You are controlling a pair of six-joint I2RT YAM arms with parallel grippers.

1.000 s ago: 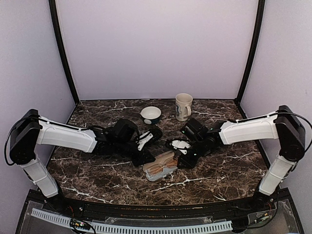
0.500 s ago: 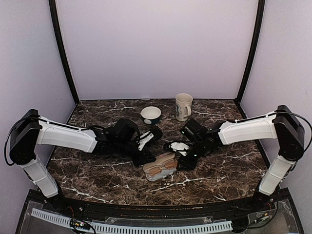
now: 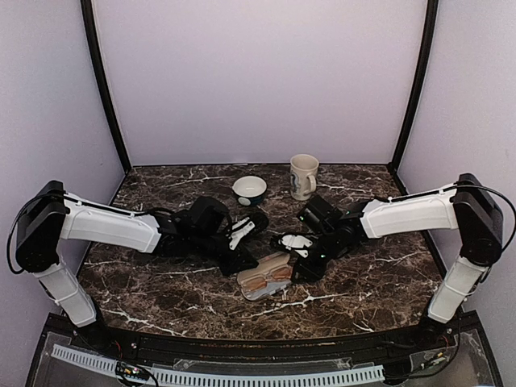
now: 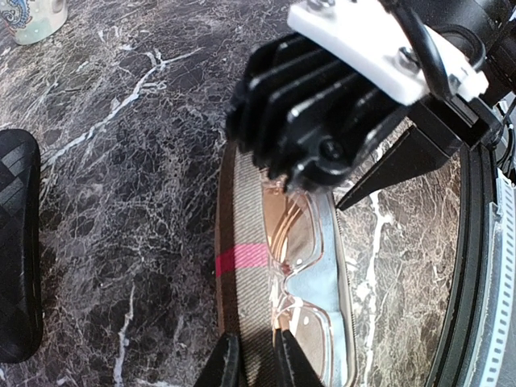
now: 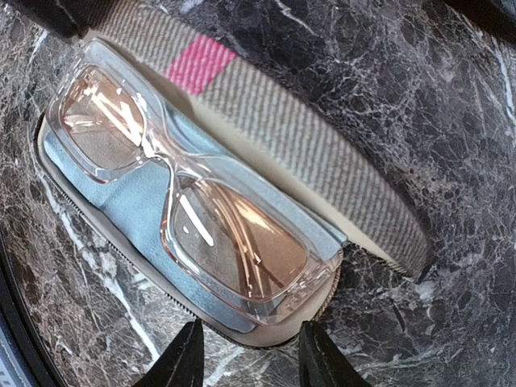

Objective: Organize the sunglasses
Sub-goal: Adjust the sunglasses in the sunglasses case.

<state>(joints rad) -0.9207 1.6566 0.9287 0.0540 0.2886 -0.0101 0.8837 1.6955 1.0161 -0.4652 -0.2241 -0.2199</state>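
The sunglasses are in view. A brown striped case [image 3: 266, 276] lies open at the table's centre, and in it rest the clear pink-framed sunglasses [image 5: 185, 185] on a blue lining. My left gripper [image 4: 252, 355] is shut on the near end of the case's striped lid [image 4: 242, 226], one finger on each face. My right gripper [image 5: 250, 355] stands open at the case's other end, its fingertips either side of the rounded tip without touching it. Seen from above, the left gripper [image 3: 244, 262] and the right gripper [image 3: 305, 270] flank the case.
A black checkered case [image 4: 18, 242] lies just beyond the striped one. A white bowl [image 3: 249, 189] and a cream mug [image 3: 304, 176] stand at the back. The table's front rail [image 4: 476, 266] runs close to the case.
My right gripper's jaws have spread wider and it has eased slightly left. The left gripper keeps its hold on the lid.
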